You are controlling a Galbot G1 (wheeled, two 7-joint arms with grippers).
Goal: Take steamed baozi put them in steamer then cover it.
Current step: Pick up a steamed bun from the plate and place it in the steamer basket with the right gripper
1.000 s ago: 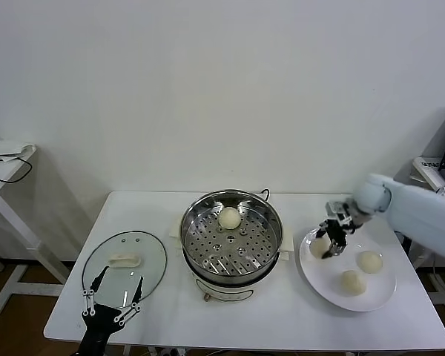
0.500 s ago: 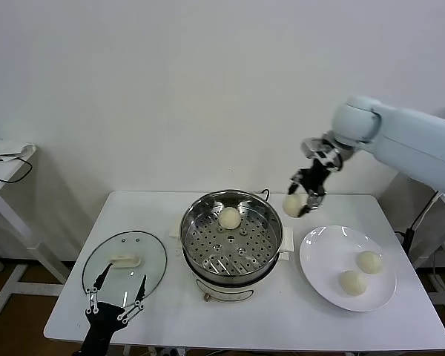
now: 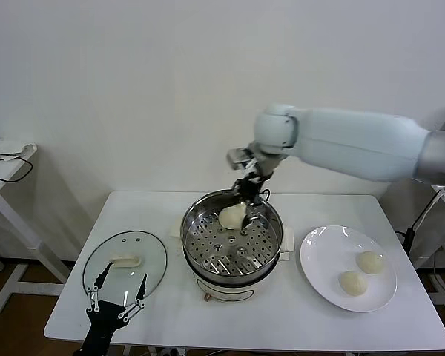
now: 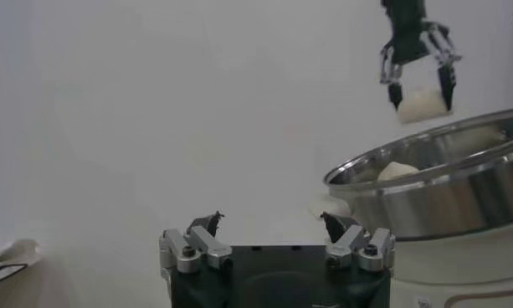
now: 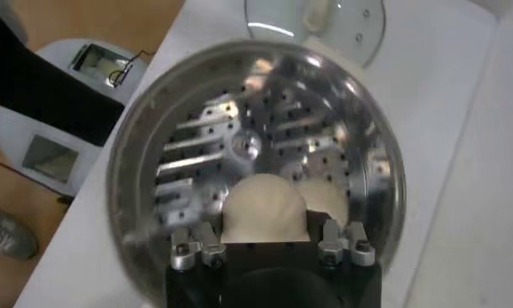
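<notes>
My right gripper [image 3: 245,199] is shut on a cream-white baozi [image 5: 264,209] and holds it just above the far side of the steamer [image 3: 194,236], a shiny steel pot with a perforated tray. In the left wrist view the held baozi [image 4: 421,102] hangs above the pot rim [image 4: 440,188]. A second baozi [image 5: 330,199] lies on the tray right beside it. Two more baozi [image 3: 369,262] [image 3: 352,282] lie on the white plate [image 3: 319,248] at the right. The glass cover [image 3: 124,263] lies flat at the left. My left gripper [image 3: 116,300] is open and empty at the cover's near edge.
The steamer [image 5: 130,167] stands mid-table on a cream-white base, with its cord running off behind. The table's front edge is close to my left gripper [image 4: 271,219]. A side table with cables stands off the table's left end [image 3: 7,152].
My right gripper lifted a baozi off the plate and carried it up and left to just above the steamer. The plate now holds two. The left arm has not moved.
</notes>
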